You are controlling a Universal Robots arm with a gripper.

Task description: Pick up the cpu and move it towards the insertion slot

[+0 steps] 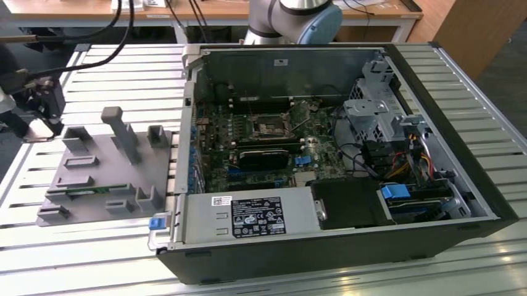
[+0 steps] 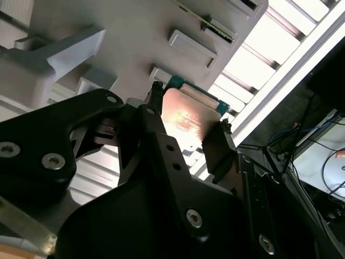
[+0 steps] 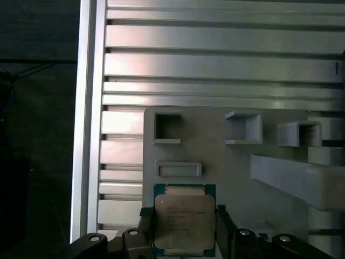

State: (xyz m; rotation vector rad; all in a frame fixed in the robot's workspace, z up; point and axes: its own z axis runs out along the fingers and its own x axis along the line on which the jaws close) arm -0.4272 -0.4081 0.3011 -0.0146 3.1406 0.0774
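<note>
Slatted aluminium table (image 1: 485,271) carries an open black PC case (image 1: 329,256) lying on its side, with a grey fixture plate (image 1: 91,148) just beside it on the exterior view's left. Arm (image 1: 292,15) base is behind the case, at the table's far edge. Motherboard (image 1: 247,163) is exposed inside the case, and the insertion slot (image 1: 270,127) sits near its middle: silver frame, dark centre, nothing in it. Narrow green memory stick (image 1: 91,190) lies in a groove near the plate's front edge. Tool (image 1: 37,102) is at the plate's far corner on the exterior view's left, well apart from the case and the slot. Both wrist views show the tool (image 3: 184,213) closed on the cpu (image 3: 185,221): black fingers (image 3: 145,229) clamp two opposite edges, metal top facing the first wrist camera, green edge visible around it. In the second wrist view the cpu (image 2: 188,121) sits between the fingertips (image 2: 218,145) with the plate (image 2: 124,21) behind it. It is over the plate's edge region next to a shallow rectangular pocket (image 3: 178,169); it is well clear of the plate, not touching it.
</note>
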